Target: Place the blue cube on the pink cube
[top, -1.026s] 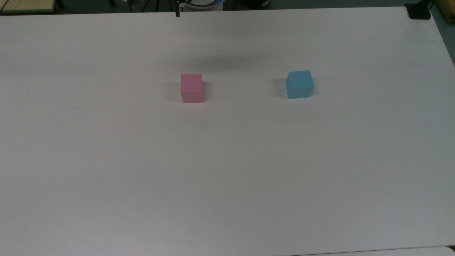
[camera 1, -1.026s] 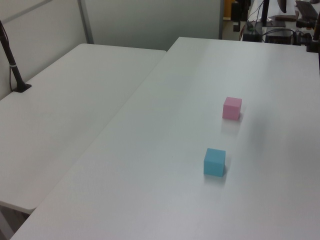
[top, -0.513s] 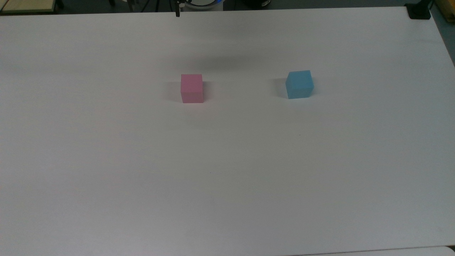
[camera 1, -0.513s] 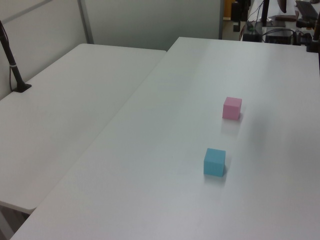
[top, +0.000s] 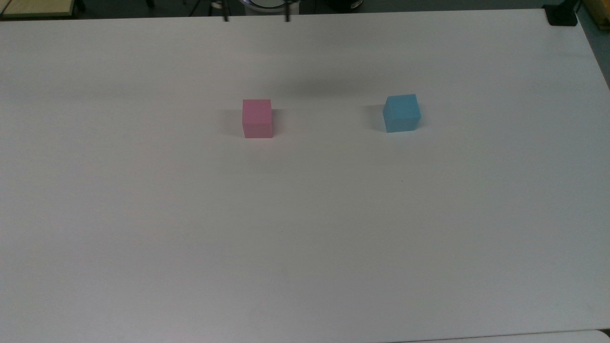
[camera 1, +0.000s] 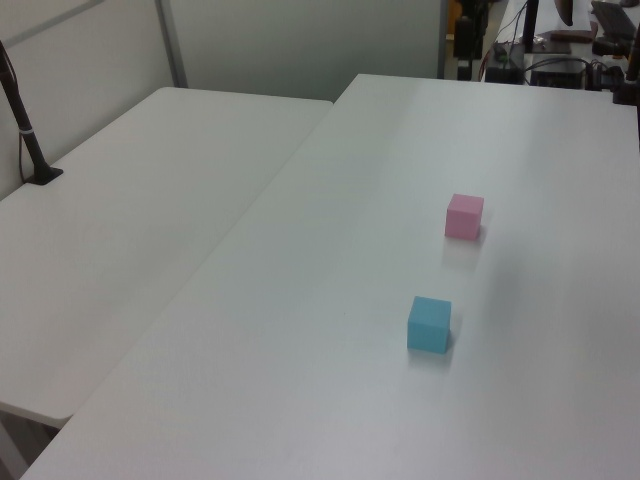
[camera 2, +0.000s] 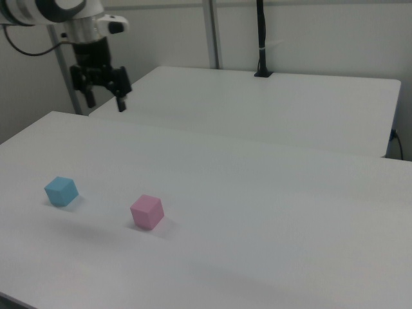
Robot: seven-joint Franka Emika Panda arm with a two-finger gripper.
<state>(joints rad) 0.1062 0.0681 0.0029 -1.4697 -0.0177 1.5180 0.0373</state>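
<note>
Now the claw (camera 2: pixel 103 98) has spread its fingers wide, high above the tabletop (top: pixel 305 228), so it looks ready to fetch the blue cube (top: pixel 401 113) for the pink cube (top: pixel 257 118).

— What of my gripper (top: pixel 256 18) gets cut off?
— In the top view, at twelve o'clock, the upper edge slices it: just my two fingertips (top: pixel 226 18) poke in.
— And my arm (camera 2: pixel 38 9)?
— In the right view, the eleven o'clock corner crops it.

A plain white tabletop (top: pixel 305 238) carries two small cubes — both resting flat on it. The pink cube (top: pixel 257 118) and the blue cube (top: pixel 401 113) sit well apart, not touching.
</note>
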